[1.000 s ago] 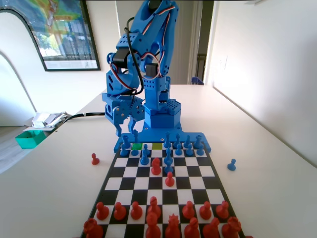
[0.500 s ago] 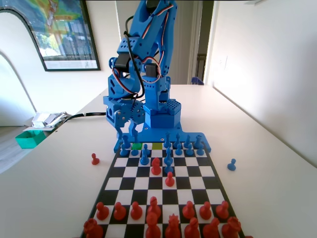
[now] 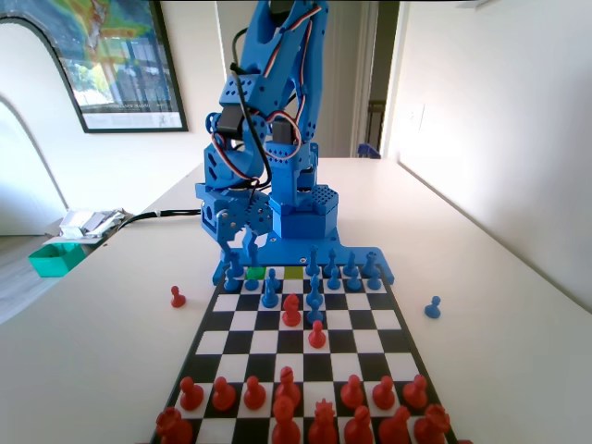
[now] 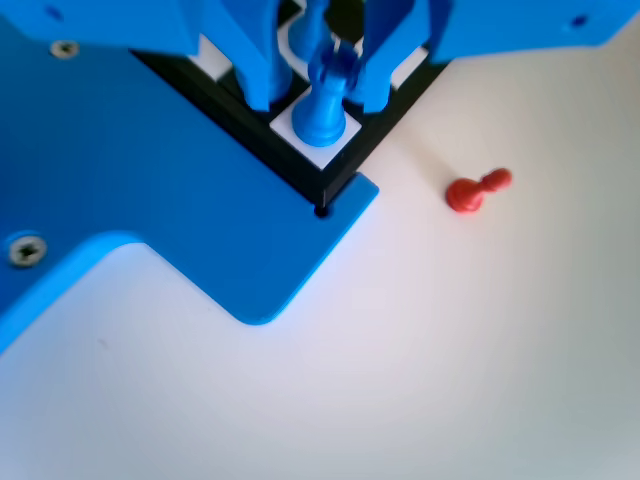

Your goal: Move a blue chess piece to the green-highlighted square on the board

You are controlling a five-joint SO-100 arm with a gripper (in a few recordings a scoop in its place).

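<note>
Fixed view, nearest rows: red pieces (image 3: 287, 393) are ranked along the near edge of the board (image 3: 370, 344), a flat chequered sheet with matt black and white squares. Two red pieces are advanced mid-board. Off the board, a red pawn (image 3: 177, 297) is stood on the table (image 3: 499, 314) at left, a blue pawn (image 3: 432, 307) at right.

Far end: the green square (image 3: 256, 273) is seen in the back row, unoccupied. Beside it the gripper (image 3: 239, 246) is lowered over the left corner.

Wrist view: the jaws are spread either side of a blue corner piece (image 4: 322, 112), smooth moulded plastic with a crenellated top, not yet pinched. Judged: a grasp is being lined up.
</note>
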